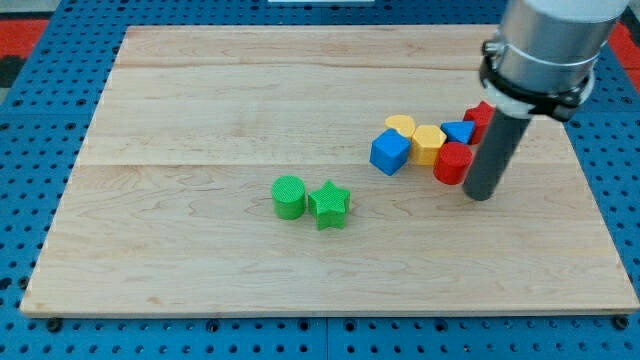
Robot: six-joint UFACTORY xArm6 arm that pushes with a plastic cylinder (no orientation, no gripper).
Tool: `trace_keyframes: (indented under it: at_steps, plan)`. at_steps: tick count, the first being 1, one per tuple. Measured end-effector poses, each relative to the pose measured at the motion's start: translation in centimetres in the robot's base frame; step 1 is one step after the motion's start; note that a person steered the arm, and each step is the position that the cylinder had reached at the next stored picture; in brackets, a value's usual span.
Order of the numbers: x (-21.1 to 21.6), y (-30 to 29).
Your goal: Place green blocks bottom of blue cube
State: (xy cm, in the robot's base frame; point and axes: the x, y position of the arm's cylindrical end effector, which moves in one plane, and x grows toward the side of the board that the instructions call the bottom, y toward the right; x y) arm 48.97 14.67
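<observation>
A green cylinder (288, 196) and a green star (329, 204) sit side by side, touching, near the middle of the wooden board (200, 100). The blue cube (390, 152) lies to their upper right, at the left end of a cluster. My tip (481, 194) rests on the board at the view's right, just right of the red cylinder (453, 163), well right of the green blocks and to the lower right of the blue cube.
The cluster right of the blue cube holds a yellow round block (401, 126), a yellow hexagonal block (429, 143), a small blue block (459, 131) and a red block (480, 116) partly hidden behind the rod. A blue pegboard (40, 200) surrounds the board.
</observation>
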Motion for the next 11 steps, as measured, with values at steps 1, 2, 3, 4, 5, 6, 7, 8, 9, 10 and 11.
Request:
trace_keyframes:
  at_steps: [1,2,3,4,5,6,7,8,9,10,11]
  plan:
    - [-0.8,-8.2]
    - [-2.0,-16.3]
    - [-4.1,-20.0]
    - [-1.3,-21.9]
    - [1.8,-21.8]
    - [2.6,-23.2]
    - [3.2,-24.9]
    - [3.2,-19.2]
    - [2.2,-13.7]
    - [1.9,-10.9]
    - [1.9,-7.6]
